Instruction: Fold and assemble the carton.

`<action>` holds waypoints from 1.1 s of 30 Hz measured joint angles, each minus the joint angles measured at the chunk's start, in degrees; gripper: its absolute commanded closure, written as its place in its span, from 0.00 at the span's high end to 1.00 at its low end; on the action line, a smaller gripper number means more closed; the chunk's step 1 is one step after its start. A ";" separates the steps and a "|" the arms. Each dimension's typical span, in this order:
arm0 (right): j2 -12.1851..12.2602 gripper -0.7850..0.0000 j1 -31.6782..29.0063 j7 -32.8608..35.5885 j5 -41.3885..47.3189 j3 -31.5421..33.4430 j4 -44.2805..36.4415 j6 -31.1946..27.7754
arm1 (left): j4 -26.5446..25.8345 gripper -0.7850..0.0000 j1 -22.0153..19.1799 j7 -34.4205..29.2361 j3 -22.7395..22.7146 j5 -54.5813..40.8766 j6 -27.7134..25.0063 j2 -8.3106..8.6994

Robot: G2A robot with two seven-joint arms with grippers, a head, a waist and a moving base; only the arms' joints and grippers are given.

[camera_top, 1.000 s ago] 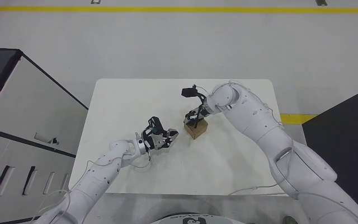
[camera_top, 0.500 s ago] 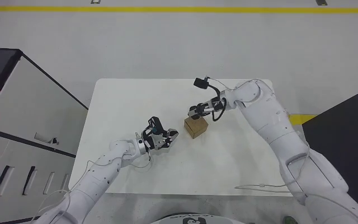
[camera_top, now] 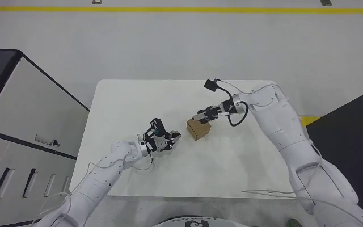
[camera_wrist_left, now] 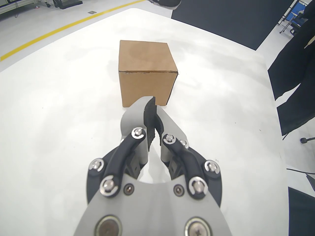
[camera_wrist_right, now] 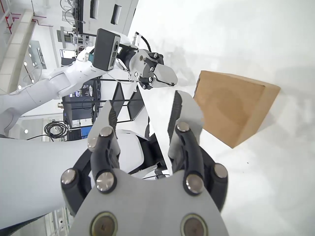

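Observation:
A small brown carton (camera_top: 199,129) stands closed as a cube near the middle of the white table (camera_top: 130,102). Its top flap looks folded flat in the left wrist view (camera_wrist_left: 145,58) and in the right wrist view (camera_wrist_right: 233,104). My left gripper (camera_top: 170,140) rests just left of the carton, shut with nothing between its fingers (camera_wrist_left: 151,114). My right gripper (camera_top: 199,117) hovers at the carton's far right edge, open and empty (camera_wrist_right: 145,106). The left gripper also shows beyond the carton in the right wrist view (camera_wrist_right: 162,74).
The white table has free room on every side of the carton. A grey cabinet (camera_top: 34,113) stands off the table's left edge, and a dark panel (camera_top: 340,130) stands to the right. A yellow floor line (camera_top: 181,9) runs behind.
My right arm has pulled back to the right and lifted off the carton, its gripper now open beside the carton's edge. The left arm and carton have stayed put.

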 measured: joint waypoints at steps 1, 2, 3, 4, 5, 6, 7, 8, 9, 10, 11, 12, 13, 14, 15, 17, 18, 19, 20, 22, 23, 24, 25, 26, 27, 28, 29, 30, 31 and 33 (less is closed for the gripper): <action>0.07 1.00 -0.47 -0.54 0.27 0.19 -0.32 -0.23 | 0.00 0.00 0.00 0.00 0.00 0.00 0.00 0.00; 0.23 1.00 -1.15 -0.97 0.93 0.58 -0.77 -0.71 | 0.00 0.00 0.00 0.00 0.00 0.00 0.00 0.00; 0.61 1.00 -2.21 -1.00 2.47 1.35 -1.60 -1.01 | 0.00 0.00 0.00 0.00 0.00 0.00 0.00 0.00; 1.00 1.00 -3.07 -0.74 3.78 1.95 -2.48 -0.89 | 0.00 0.00 0.00 0.00 0.00 0.00 0.00 0.00; 1.46 1.00 -3.95 -0.42 4.95 2.50 -3.51 -0.62 | 0.00 0.00 0.00 0.00 0.00 0.00 0.00 0.00; 2.24 1.00 -5.20 -0.14 6.01 3.25 -5.03 -0.34 | 0.00 0.00 0.00 0.00 0.00 0.00 0.00 0.00; 2.90 1.00 -6.24 -0.07 6.55 3.81 -6.31 -0.27 | 0.00 0.00 0.00 0.00 0.00 0.00 0.00 0.00; 3.60 1.00 -7.41 -0.06 7.29 4.41 -7.71 -0.25 | 0.00 0.00 0.00 0.00 0.00 0.00 0.00 0.00; 4.60 1.00 -9.16 0.01 8.90 5.41 -9.66 -0.18 | 0.00 0.00 0.00 0.00 0.00 0.00 0.00 0.00; 5.40 1.00 -10.54 0.14 10.26 6.28 -11.14 -0.05 | 0.00 0.00 0.00 0.00 0.00 0.00 0.00 0.00; 6.23 1.00 -11.94 0.27 11.62 7.25 -12.59 0.08 | 0.00 0.00 0.00 0.00 0.00 0.00 0.00 0.00; 7.36 1.00 -13.86 0.35 13.46 8.67 -14.45 0.16 | 0.00 0.00 0.00 0.00 0.00 0.00 0.00 0.00; 8.20 1.00 -15.33 0.40 14.91 9.78 -15.81 0.20 | 0.00 0.00 0.00 0.00 0.00 0.00 0.00 0.00; 9.01 1.00 -16.79 0.44 16.42 10.91 -17.08 0.24 | 0.00 0.00 0.00 0.00 0.00 0.00 0.00 0.00; 10.06 1.00 -18.66 0.55 18.47 12.38 -18.69 0.34 | 0.00 0.00 0.00 0.00 0.00 0.00 0.00 0.00; 11.51 1.00 -21.20 0.74 21.24 14.46 -20.67 0.53 | 0.00 0.00 0.00 0.00 0.00 0.00 0.00 0.00; 12.40 1.00 -22.74 0.83 22.97 15.76 -21.68 0.62 | 0.00 0.00 0.00 0.00 0.00 0.00 0.00 0.00; 13.03 1.00 -23.81 0.89 24.16 16.68 -22.38 0.68 | 0.00 0.00 0.00 0.00 0.00 0.00 0.00 0.00; 13.62 1.00 -24.82 0.90 25.25 17.55 -23.00 0.69 | 0.00 0.00 0.00 0.00 0.00 0.00 0.00 0.00; 14.88 1.00 -26.94 0.83 27.67 19.43 -24.28 0.61 | 0.00 0.00 0.00 0.00 0.00 0.00 0.00 0.00; 15.36 1.00 -27.77 0.68 28.75 20.20 -24.60 0.47 | 0.00 0.00 0.00 0.00 0.00 0.00 0.00 0.00; 15.92 1.00 -28.81 0.41 30.20 21.18 -24.87 0.20 | 0.00 0.00 0.00 0.00 0.00 0.00 0.00 0.00; 16.30 1.00 -29.49 0.18 31.07 21.83 -24.95 -0.03 | 0.00 0.00 0.00 0.00 0.00 0.00 0.00 0.00; 16.65 1.00 -30.07 -0.06 31.63 22.38 -25.04 -0.26 | 0.00 0.14 0.00 0.00 0.00 0.00 0.00 0.00; 17.07 1.00 -30.66 -0.41 31.85 22.96 -25.15 -0.62 | 0.00 0.31 0.00 0.00 0.00 0.00 0.00 0.00; 17.26 1.00 -30.90 -0.60 31.81 23.19 -25.14 -0.81 | 0.00 0.31 0.00 0.00 0.00 0.00 0.00 0.00; 17.33 1.00 -30.97 -0.67 31.73 23.26 -25.11 -0.88 | 0.00 0.31 0.00 0.00 0.00 0.00 0.00 0.00; 17.33 1.00 -30.96 -0.68 31.68 23.26 -25.08 -0.89 | 0.00 0.31 0.00 0.00 0.00 0.00 0.00 0.00; 17.32 1.00 -30.94 -0.68 31.67 23.25 -25.08 -0.88 | 0.00 0.31 0.00 0.00 0.00 0.00 0.00 0.00; 17.30 1.00 -30.91 -0.66 31.67 23.22 -25.07 -0.86 | 0.00 0.31 0.00 0.00 0.00 0.00 0.00 0.00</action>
